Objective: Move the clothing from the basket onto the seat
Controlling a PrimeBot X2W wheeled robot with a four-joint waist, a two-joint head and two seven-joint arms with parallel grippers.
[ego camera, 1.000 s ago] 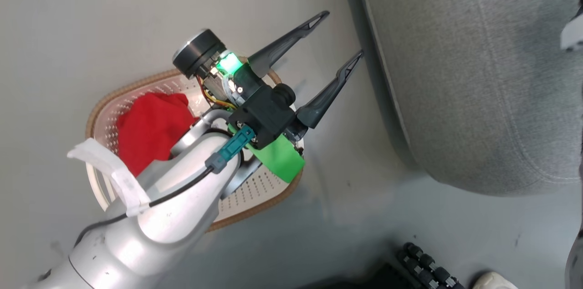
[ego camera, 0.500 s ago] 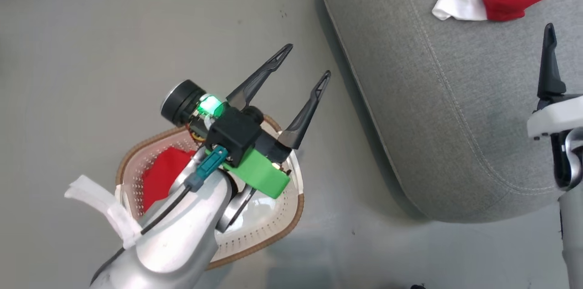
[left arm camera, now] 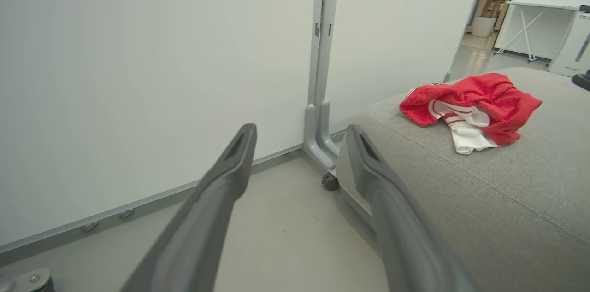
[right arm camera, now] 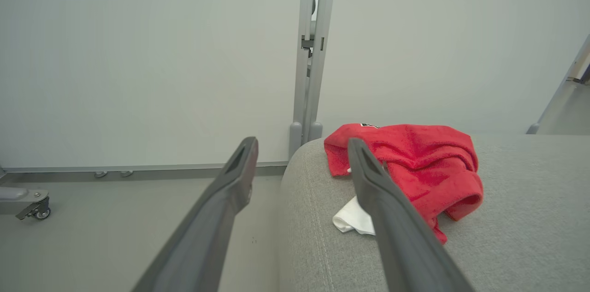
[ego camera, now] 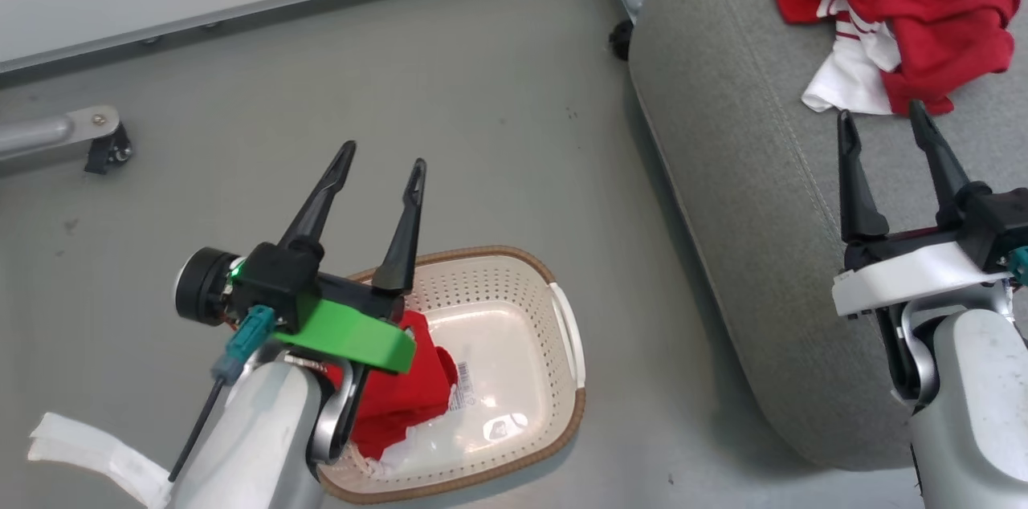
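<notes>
My right end effector (right arm camera: 302, 142), fingers spread with nothing between them; beyond its right finger, a crumpled red garment (right arm camera: 415, 163) with a white corner lies on the grey seat (right arm camera: 507, 227).

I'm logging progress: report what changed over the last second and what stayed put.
The head camera swung, so the whole picture shifted. The left gripper turned from pointing toward the seat to pointing over the floor. The right gripper came into view above the seat, just short of the striped garment. Nothing grasped or released: both stay open and empty; the plain red garment stays in the basket.
</notes>
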